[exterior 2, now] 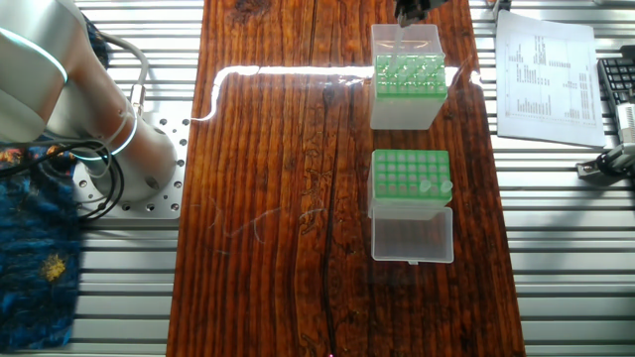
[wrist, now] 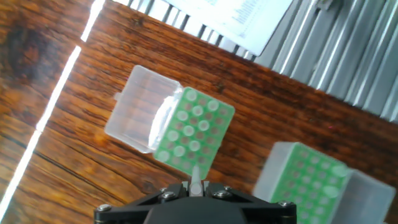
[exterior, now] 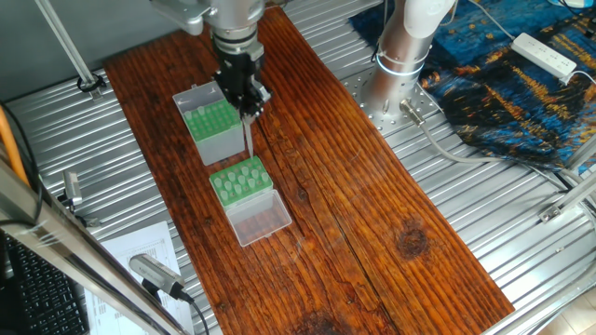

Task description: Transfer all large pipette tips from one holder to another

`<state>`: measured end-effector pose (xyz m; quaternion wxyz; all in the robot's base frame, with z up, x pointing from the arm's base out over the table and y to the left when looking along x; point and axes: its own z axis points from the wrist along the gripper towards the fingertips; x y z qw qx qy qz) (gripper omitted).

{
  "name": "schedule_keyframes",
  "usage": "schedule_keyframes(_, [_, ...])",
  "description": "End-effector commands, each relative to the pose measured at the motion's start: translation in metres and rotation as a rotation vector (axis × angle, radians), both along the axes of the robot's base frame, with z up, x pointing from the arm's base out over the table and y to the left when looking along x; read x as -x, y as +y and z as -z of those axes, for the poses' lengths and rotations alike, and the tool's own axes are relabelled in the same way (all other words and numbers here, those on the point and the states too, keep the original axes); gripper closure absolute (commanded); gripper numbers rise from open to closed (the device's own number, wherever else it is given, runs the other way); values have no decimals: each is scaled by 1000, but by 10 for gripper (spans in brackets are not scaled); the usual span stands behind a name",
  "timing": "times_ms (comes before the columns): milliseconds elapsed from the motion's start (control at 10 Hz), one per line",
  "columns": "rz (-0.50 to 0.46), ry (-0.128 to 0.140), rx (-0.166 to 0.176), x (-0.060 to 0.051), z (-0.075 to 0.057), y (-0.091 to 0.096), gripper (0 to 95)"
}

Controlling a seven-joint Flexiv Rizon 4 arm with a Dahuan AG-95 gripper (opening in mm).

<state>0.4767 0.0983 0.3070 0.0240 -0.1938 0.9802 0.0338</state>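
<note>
My gripper is shut on one pale pipette tip that hangs point down above the gap between the two boxes. The grey-sided holder with the green top stands just left of the gripper and holds two tips. The green rack, with its clear lid folded open, lies in front and has about ten tips in it. In the hand view the held tip sits between the fingers, pointing at the rack's near edge. The holder is at the lower right.
Both boxes stand on a dark wooden board laid on a ribbed metal table. The robot's base is at the back right, with a blue cloth and a power strip beyond. A printed sheet lies beside the board.
</note>
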Motion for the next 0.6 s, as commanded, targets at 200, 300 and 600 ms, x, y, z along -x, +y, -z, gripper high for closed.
schedule_keyframes(200, [42, 7, 43, 3, 9, 10, 950])
schedule_keyframes(300, [42, 6, 51, 4, 11, 11, 950])
schedule_keyframes(600, [40, 5, 59, 6, 14, 10, 950])
